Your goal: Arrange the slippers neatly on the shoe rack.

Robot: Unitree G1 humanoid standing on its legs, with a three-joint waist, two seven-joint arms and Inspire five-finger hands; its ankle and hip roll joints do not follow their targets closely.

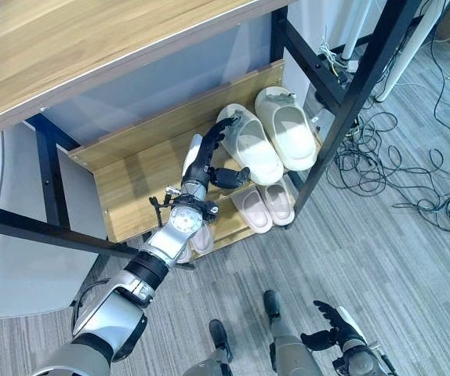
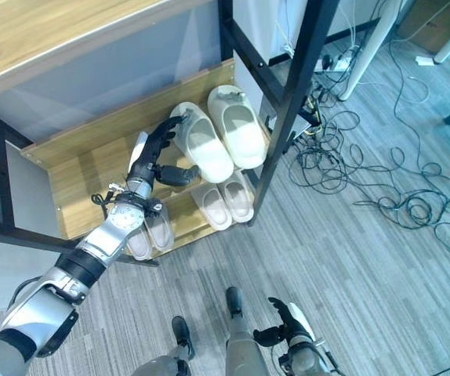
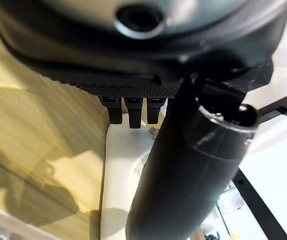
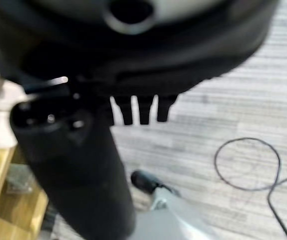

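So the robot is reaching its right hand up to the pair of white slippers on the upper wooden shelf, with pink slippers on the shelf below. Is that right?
Not quite: it is the left hand that reaches to the white slippers on the upper shelf, as the left eye view shows. The right hand hangs low over the floor. The pink slippers are indeed on the shelf below.

No legible text or signs anywhere

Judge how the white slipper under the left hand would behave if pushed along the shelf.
The white slipper looks thick and moulded, so probably stiff yet light. Lying flat on its sole on the wooden shelf, it should slide rather than tip. Pushed by the left robot hand, it might nudge its close neighbour.
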